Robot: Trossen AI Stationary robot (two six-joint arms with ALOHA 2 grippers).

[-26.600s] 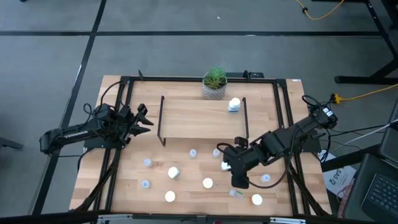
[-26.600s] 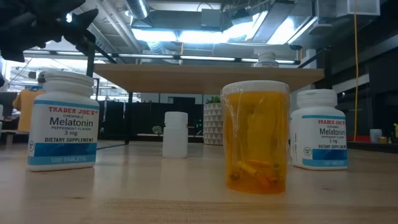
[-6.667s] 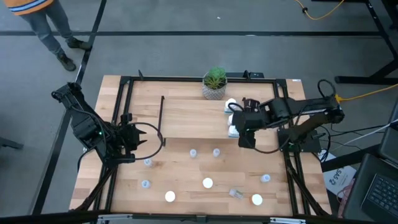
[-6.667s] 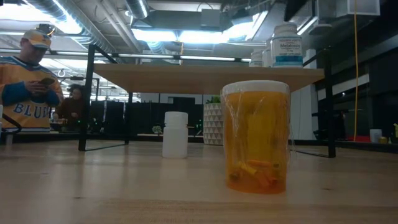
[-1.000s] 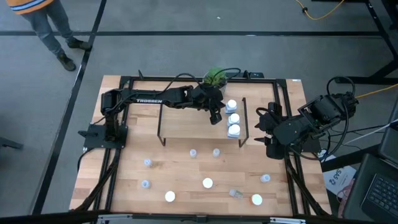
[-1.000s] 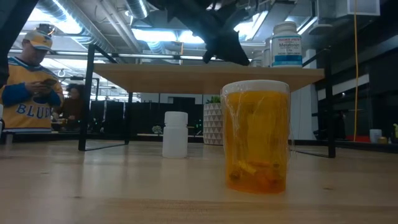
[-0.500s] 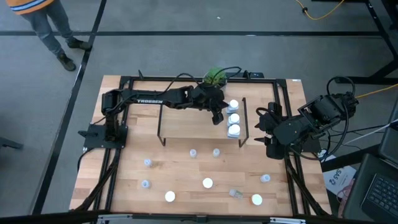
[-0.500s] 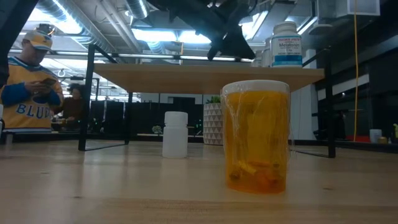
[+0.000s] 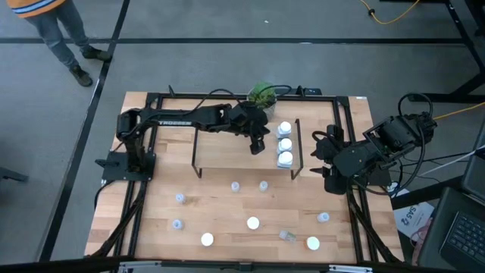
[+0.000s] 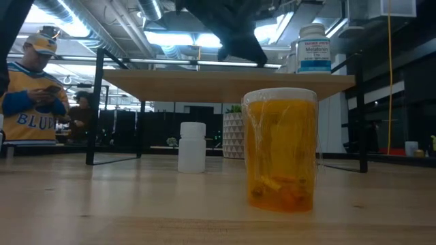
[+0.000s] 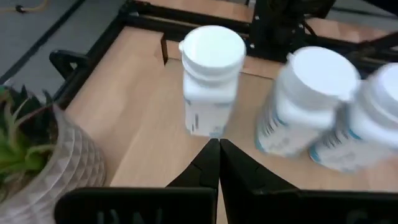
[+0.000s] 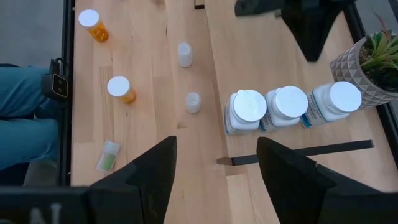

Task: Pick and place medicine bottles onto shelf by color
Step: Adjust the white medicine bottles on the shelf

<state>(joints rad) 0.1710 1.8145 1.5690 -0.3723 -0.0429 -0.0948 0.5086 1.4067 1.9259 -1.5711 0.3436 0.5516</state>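
Left pincer clenched empty over shelf, just beside three white medicine bottles standing in a row on it (tight spacing). Risk: a swing toward the bottles topples them. Right pincer released, waiting off the shelf's end.

Light-wood table w/ black frame round its edges. Shelf stands on it toward the far side, potted plant just behind. On the shelf's right end: 3 white-capped bottles in a row, close together. On the table in front of the shelf: small clear bottles scattered, 3 larger bottles w/ white caps nearer the front edge, and one clear bottle lying on its side.
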